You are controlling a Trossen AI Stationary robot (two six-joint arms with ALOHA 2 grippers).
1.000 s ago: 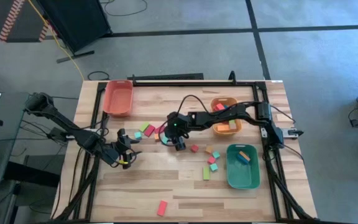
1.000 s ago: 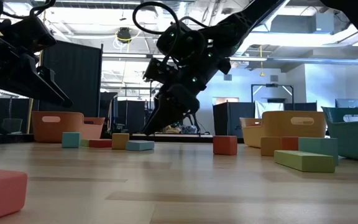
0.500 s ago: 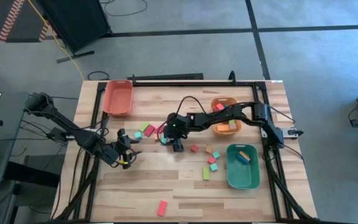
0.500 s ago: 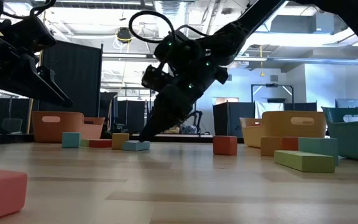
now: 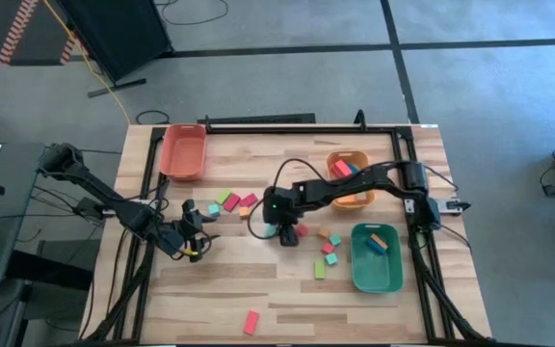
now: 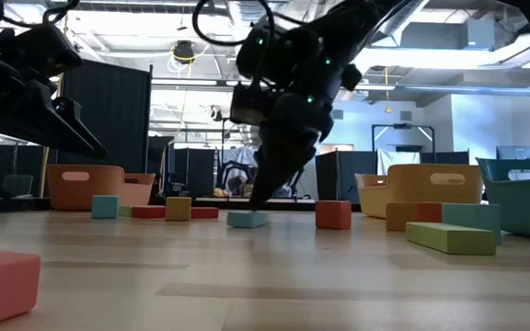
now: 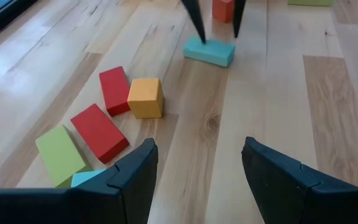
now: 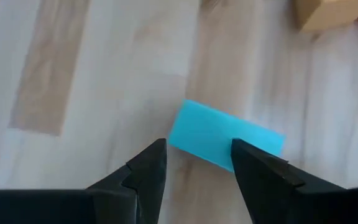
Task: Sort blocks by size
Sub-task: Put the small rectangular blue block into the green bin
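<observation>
A flat teal block (image 8: 225, 142) lies on the wooden table near its middle. My right gripper (image 8: 197, 146) stands open over it, tilted down, with the block (image 6: 247, 219) at its fingertips. Left of it lie two red blocks (image 7: 114, 90), an orange cube (image 7: 146, 98) and a green block (image 7: 61, 154). More small blocks (image 5: 328, 248) lie toward the green tray. My left gripper (image 7: 197, 146) hangs open above the table's left side (image 5: 198, 241), holding nothing. My right gripper has its open fingers on either side of the teal block, coming from above at a slant. One fingertip (image 7: 202, 36) is at the block's end (image 7: 192, 45) nearest the table's left edge, the other (image 7: 235, 18) at its far side. The block lies flat on the table.
A red-orange tray (image 5: 167, 154) stands at the far left and an orange tray (image 5: 350, 205) at the far right. A green tray (image 5: 374, 278) holding an orange block sits near right. A pink block (image 5: 251, 321) lies near the front edge, and a red cube (image 6: 333, 214) close to the teal one.
My right gripper has dipped to the teal block, rolled, and swung toward the table's right and near edges. The block has slid along the table with it, away from the red, orange and green blocks. The gap between the fingers is unchanged.
</observation>
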